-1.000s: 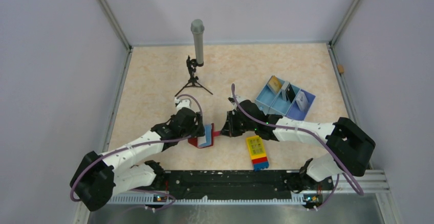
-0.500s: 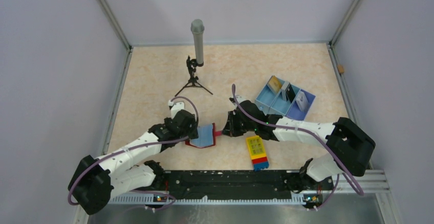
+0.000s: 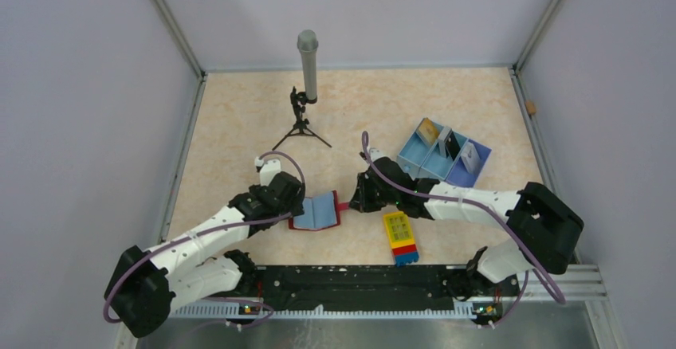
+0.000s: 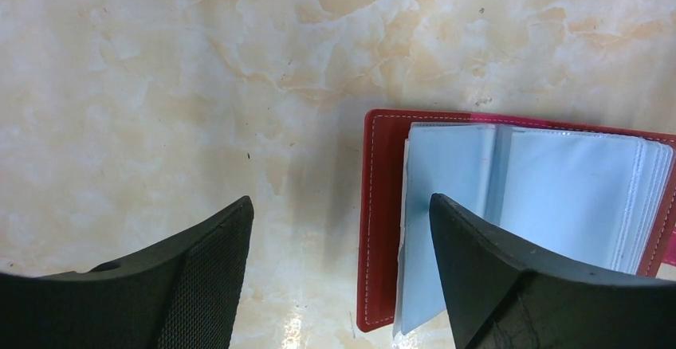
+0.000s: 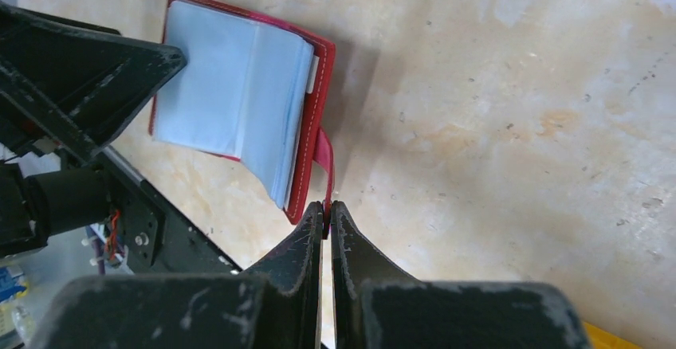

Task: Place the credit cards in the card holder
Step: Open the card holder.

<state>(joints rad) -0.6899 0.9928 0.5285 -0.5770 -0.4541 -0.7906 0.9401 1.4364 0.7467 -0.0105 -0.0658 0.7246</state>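
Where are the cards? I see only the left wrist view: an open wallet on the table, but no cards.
Observer: The cards stand in a blue tray, to the right of the wallet and farther back, two of them in the middle compartment.
Operator: Does the right hand hold something?
Observer: Yes, the right hand is shut on the wallet's red tab.
Operator: Is anything else near the wallet?
Observer: A yellow, red and blue block lies to its right, apart from it.
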